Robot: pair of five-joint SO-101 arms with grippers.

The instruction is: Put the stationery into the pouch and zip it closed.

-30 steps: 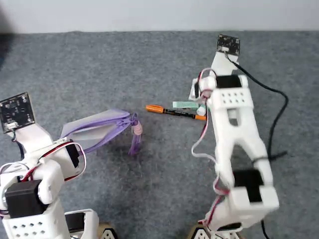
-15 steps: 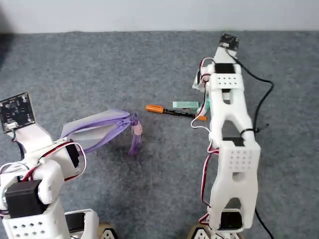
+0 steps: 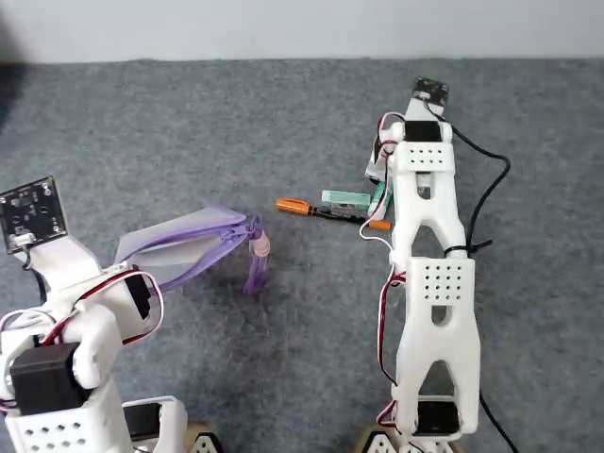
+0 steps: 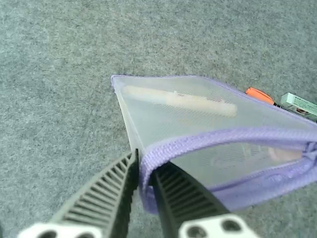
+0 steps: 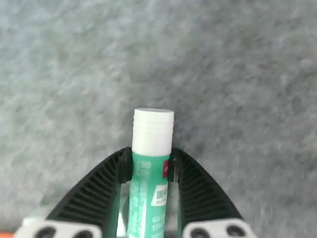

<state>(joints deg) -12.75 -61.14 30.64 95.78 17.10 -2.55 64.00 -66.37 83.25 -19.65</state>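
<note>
**Pouch** (image 3: 184, 243) (image 4: 198, 124): lilac see-through mesh with a stitched zip band. It lies left of the worktop's (image 3: 189, 123) middle, and its mouth appears open toward the centre. A pale stick-shaped item shows through the wall. A lilac pull strap (image 3: 255, 271) hangs at the mouth end.
- Handling, judged: light, limp, prone to collapse and slide on the grey nap. The stiffer zip band is the sound place to take hold.

**Left gripper** (image 4: 143, 181): jaws narrow, pinching the zip band at the pouch's near corner and propping that end up.

**Glue stick** (image 5: 152, 136) (image 3: 381, 196): green barrel, white ribbed cap, right of centre.
- Handling, judged: rigid, light, smooth-walled. It may pivot or slip if gripped lightly.

**Right gripper** (image 5: 150, 156): clamped across the barrel just below the cap, cap end jutting past the fingertips.

**Pen** (image 3: 326, 211): dark barrel, orange ends, lying flat near the worktop's centre, between the pouch mouth and the right arm.
- Handling, judged: thin, rolls easily, best gripped mid-barrel.

**Box** (image 3: 344, 198) (image 4: 299, 104): small and pale green, just beside the pen on its far side. Contact between the two cannot be told.

**Room**: bare nap lies between the pen and the pouch mouth. The far and near edges sit well away from the items. The path to the pouch crosses over the pen and box, so clearance there wants care.
</note>
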